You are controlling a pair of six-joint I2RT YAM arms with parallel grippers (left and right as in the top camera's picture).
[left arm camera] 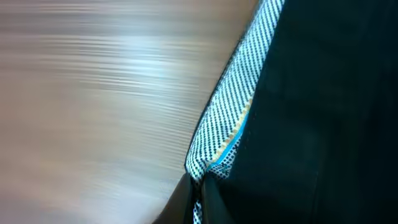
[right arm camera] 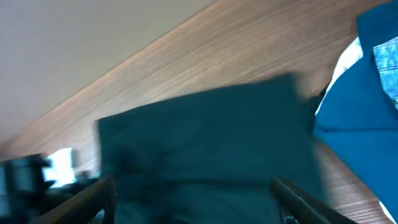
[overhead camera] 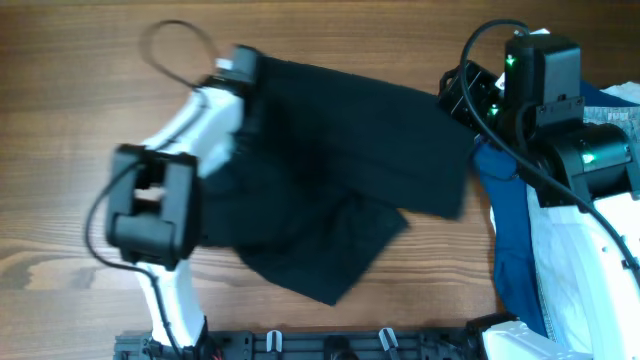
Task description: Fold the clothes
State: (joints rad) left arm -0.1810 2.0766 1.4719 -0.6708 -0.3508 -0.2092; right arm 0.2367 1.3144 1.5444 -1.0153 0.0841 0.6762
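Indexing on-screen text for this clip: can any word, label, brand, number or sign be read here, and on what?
None can be read in any view.
The large black cloth garment: no print visible; its black-and-white checked lining is pattern only.
The green lights on the right arm: lights, not characters.
The small white patch on the left arm: too blurred to read.

Overhead, the left arm [overhead camera: 160, 200] covers the left part of the black garment [overhead camera: 350, 140] and the left gripper is blurred. Blur smears the left wrist view, and the table [left arm camera: 81, 93] is only streaks. The right fingers [right arm camera: 297, 198] are blurred and cut off at the bottom edge. The blue garment [overhead camera: 510, 240] runs off the right edge.
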